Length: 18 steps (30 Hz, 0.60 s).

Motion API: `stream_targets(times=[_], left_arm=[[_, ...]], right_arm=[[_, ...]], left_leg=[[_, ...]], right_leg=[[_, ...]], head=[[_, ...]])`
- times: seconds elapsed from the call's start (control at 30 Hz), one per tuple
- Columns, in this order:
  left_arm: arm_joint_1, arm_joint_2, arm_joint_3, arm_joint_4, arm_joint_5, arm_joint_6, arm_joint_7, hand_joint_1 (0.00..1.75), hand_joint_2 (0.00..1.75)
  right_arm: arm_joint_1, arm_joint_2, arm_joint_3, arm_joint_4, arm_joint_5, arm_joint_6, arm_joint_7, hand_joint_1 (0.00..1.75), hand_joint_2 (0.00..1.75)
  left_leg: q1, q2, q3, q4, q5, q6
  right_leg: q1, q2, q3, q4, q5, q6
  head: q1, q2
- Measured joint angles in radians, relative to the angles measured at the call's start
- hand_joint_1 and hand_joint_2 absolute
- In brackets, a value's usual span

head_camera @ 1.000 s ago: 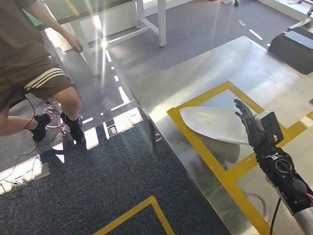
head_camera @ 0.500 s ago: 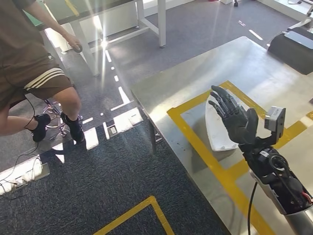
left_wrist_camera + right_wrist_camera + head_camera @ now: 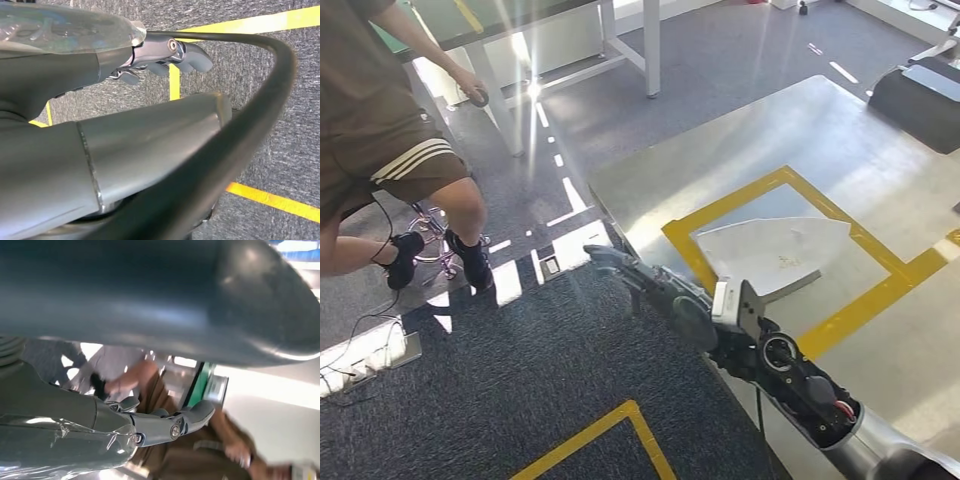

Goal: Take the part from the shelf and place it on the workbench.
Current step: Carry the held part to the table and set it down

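The part, a pale pointed shell with raised sides, lies on the steel workbench inside a yellow tape frame. My right hand reaches out past the bench's near-left corner, over the carpet, fingers stretched flat and holding nothing. It is clear of the part. In the right wrist view the right hand shows straight fingers with a person behind them. My left hand hangs over the carpet, fingers loosely extended and empty.
A person sits on a stool at the left, with cables on the floor nearby. A white-legged table stands at the back. A dark case sits at the bench's far right. Yellow floor tape runs below.
My right hand has let go of the part and swung left, off the bench edge. The part now points another way inside the yellow frame.
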Motion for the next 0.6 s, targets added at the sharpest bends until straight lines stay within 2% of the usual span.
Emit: stream_targets(times=[0.27,0.43,0.47,0.53,0.6], left_arm=[[0.002,0.001,0.0,0.0,-0.001,0.002,0.004,0.0,0.0],[0.001,0.003,-0.001,0.0,-0.006,0.004,0.012,0.0,0.0],[0.002,0.003,-0.001,0.0,-0.006,0.004,0.014,0.0,0.0],[0.003,0.002,-0.001,0.0,-0.007,0.003,0.016,0.0,0.0],[0.003,0.0,-0.001,0.0,-0.007,0.004,0.017,0.0,0.0]], right_arm=[[-0.053,0.071,0.179,0.023,0.036,0.038,-0.004,0.0,0.0],[-0.082,0.142,0.306,0.056,0.062,0.068,-0.011,0.0,0.0],[-0.087,0.153,0.325,0.061,0.06,0.069,-0.015,0.0,0.0],[-0.098,0.171,0.355,0.07,0.051,0.071,-0.022,0.0,0.0],[-0.109,0.179,0.377,0.081,0.042,0.072,-0.028,0.0,0.0]], left_leg=[[0.0,-0.001,-0.001,0.003,-0.002,-0.002],[-0.001,-0.001,-0.001,0.001,-0.004,0.001],[0.003,-0.001,0.004,-0.007,-0.001,0.002],[0.014,0.0,0.017,-0.025,0.004,0.004],[0.021,-0.002,0.026,-0.033,0.005,0.005]], right_leg=[[-0.002,0.0,0.002,-0.003,0.0,0.0],[-0.002,-0.001,0.004,-0.01,0.001,0.002],[-0.001,-0.001,0.004,-0.011,0.0,0.003],[0.004,-0.002,-0.01,0.024,-0.022,0.008],[0.005,-0.002,-0.063,0.136,-0.073,0.014]], head=[[0.0,0.0],[0.0,0.0],[0.0,0.0],[0.001,0.0],[0.003,0.0]])
